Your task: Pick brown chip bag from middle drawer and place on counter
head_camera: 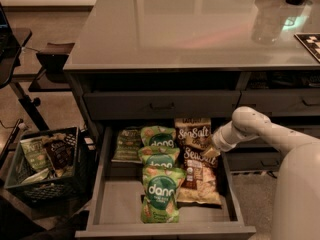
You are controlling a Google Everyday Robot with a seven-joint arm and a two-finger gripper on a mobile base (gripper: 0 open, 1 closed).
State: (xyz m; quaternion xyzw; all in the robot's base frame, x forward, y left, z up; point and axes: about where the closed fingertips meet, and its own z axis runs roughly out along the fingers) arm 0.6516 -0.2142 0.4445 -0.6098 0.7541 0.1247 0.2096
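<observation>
Observing the gripper (212, 152) at the middle drawer's (117, 206) three o'clock side, just beside the brown chip bag (193, 133); whether it grips, I cannot tell.

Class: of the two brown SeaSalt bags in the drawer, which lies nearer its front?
The brown chip bag beside the frontmost green bag; the other brown bag lies behind it. The claw is at their right edges.

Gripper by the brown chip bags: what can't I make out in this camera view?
- Gripper, at the middle drawer's right side, camera view: contact with the lower brown chip bag is hidden by its own wrist.
- Drawer's rear: out of sight under the cabinet.
- Crate: snacks' lower halves sit behind its wall.
</observation>
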